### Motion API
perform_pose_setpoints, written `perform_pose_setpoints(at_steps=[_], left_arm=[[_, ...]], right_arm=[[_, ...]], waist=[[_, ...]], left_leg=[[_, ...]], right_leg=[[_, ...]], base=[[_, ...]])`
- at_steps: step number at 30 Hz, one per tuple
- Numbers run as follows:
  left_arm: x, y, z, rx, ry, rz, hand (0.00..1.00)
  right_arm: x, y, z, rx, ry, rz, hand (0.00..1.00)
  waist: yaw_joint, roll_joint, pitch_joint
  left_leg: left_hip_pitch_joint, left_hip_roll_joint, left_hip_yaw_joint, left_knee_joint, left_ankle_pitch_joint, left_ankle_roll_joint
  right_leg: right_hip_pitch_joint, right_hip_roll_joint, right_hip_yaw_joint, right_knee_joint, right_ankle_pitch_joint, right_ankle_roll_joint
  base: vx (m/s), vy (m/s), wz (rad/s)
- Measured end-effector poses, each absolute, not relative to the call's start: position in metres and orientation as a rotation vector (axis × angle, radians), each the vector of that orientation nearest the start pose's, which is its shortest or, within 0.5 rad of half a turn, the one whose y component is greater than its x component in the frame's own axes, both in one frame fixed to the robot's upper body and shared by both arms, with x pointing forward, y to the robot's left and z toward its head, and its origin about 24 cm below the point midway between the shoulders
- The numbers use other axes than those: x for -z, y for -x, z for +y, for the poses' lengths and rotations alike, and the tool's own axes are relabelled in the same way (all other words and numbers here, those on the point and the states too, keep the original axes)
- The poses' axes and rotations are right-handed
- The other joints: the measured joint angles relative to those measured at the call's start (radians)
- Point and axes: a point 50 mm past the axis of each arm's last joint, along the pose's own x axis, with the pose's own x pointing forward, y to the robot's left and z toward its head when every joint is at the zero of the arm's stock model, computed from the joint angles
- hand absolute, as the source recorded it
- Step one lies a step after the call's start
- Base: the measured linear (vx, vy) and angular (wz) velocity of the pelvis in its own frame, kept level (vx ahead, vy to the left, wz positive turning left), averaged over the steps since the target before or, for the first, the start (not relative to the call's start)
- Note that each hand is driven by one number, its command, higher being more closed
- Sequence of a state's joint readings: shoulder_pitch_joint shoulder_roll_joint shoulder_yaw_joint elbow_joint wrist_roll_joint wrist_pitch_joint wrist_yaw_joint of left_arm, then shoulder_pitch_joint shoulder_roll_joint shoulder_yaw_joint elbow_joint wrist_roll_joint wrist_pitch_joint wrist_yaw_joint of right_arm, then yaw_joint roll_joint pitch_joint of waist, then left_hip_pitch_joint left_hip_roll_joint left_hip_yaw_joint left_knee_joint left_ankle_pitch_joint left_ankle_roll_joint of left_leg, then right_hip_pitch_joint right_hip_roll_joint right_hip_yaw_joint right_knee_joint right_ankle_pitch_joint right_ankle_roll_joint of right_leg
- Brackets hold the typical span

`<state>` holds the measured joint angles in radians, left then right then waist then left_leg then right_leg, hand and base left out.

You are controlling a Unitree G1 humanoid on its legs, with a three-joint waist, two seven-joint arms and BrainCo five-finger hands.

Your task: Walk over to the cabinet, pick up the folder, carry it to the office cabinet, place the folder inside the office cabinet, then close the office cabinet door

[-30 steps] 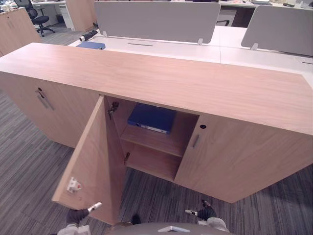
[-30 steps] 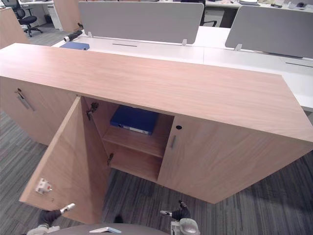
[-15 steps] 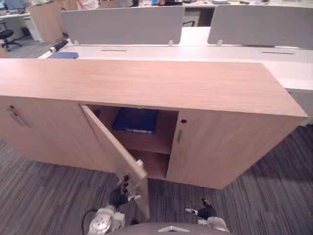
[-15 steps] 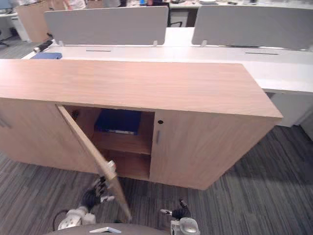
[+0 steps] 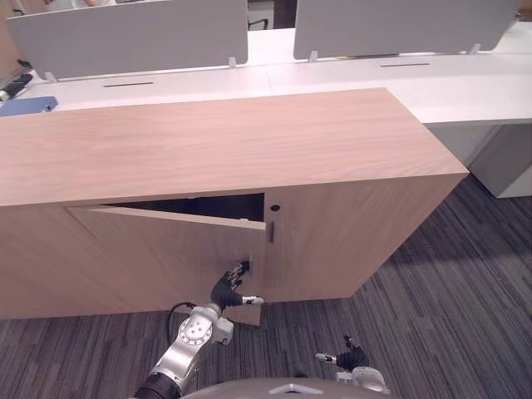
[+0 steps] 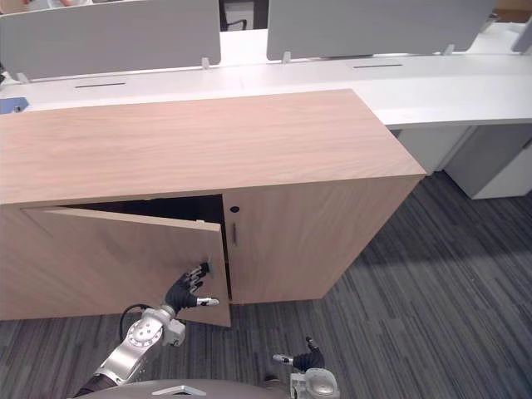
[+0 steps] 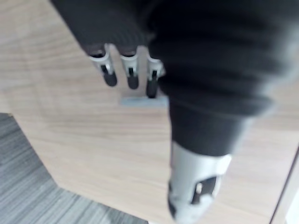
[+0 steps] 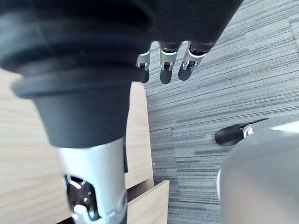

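The wooden office cabinet [image 5: 208, 141] stands in front of me. Its left door [image 5: 166, 249] is almost shut, with a narrow dark gap [image 5: 199, 206] left along the top. My left hand [image 5: 231, 287] is open, and its straight fingers [image 7: 130, 74] press on the door's face by the small grey handle [image 7: 140, 100], near the free edge. The door hides the folder inside. The right door [image 5: 332, 224] is shut, with its handle [image 5: 271, 231] beside the seam. My right hand [image 5: 349, 359] hangs low over the carpet, fingers [image 8: 170, 65] relaxed and holding nothing.
White desks [image 5: 349, 71] with grey partition screens [image 5: 133, 37] stand behind the cabinet. A blue flat object [image 5: 25, 105] lies on the desk at far left. Grey striped carpet [image 5: 449, 283] spreads to the right and in front.
The camera has shifted. The left door has swung from wide open to nearly shut, with my left hand pushing on it. The blue folder on the shelf is now hidden.
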<state>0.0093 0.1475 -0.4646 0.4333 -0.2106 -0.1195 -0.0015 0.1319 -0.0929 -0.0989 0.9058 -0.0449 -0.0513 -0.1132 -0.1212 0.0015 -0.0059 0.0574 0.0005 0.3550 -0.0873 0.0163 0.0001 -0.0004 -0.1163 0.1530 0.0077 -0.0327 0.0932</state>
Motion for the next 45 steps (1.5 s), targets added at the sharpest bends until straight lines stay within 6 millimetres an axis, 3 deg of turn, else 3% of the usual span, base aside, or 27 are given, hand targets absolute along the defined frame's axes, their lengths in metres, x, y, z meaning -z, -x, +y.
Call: perform_pose_setpoints(at_steps=[8,17,26,33,36,45], left_arm=[[0.047,-0.229,0.104,0.325,-0.090,0.336,0.00],[0.050,-0.227,0.115,0.289,-0.077,0.340,0.00],[0.092,-0.184,0.163,0.102,-0.079,0.558,0.00],[0.132,-0.136,0.205,-0.064,-0.128,0.832,0.00],[0.142,-0.120,0.212,-0.088,-0.164,0.920,0.00],[0.152,-0.101,0.220,-0.135,-0.197,1.029,0.00]], right_arm=[[0.152,-0.099,-0.207,0.245,0.132,1.020,0.00],[0.155,-0.094,-0.206,0.240,0.129,1.044,0.00],[0.157,-0.087,-0.206,0.261,0.106,1.067,0.00],[0.160,-0.088,-0.205,0.273,0.087,1.096,0.00],[0.160,-0.092,-0.205,0.274,0.086,1.092,0.00],[0.161,-0.095,-0.207,0.300,0.062,1.109,0.00]], waist=[[-0.022,-0.025,0.000],[-0.016,-0.039,-0.003],[0.011,-0.056,-0.003],[0.026,-0.066,-0.001],[0.033,-0.064,0.008],[0.039,-0.067,0.037]], left_leg=[[0.033,0.001,0.000,-0.001,-0.012,-0.008],[0.031,0.002,-0.029,-0.002,-0.009,-0.005],[0.028,-0.001,-0.079,-0.001,-0.006,-0.002],[0.014,-0.002,-0.094,-0.001,-0.006,-0.002],[0.012,-0.002,-0.101,-0.002,-0.006,-0.002],[0.009,-0.010,-0.122,-0.002,-0.008,-0.007]], right_leg=[[0.033,0.001,-0.007,-0.028,0.013,-0.020],[0.040,-0.001,-0.038,-0.030,0.003,-0.019],[0.069,-0.008,-0.091,-0.033,-0.002,0.007],[0.070,-0.010,-0.114,-0.043,-0.003,0.009],[0.071,-0.010,-0.119,-0.043,-0.003,0.009],[0.075,-0.018,-0.142,-0.034,-0.013,0.018]], base=[[0.01,-0.043,-0.10],[-0.07,-0.050,0.08],[0.00,-0.039,0.17],[0.01,-0.044,0.08],[-0.03,-0.043,0.05],[-0.03,-0.034,0.08]])
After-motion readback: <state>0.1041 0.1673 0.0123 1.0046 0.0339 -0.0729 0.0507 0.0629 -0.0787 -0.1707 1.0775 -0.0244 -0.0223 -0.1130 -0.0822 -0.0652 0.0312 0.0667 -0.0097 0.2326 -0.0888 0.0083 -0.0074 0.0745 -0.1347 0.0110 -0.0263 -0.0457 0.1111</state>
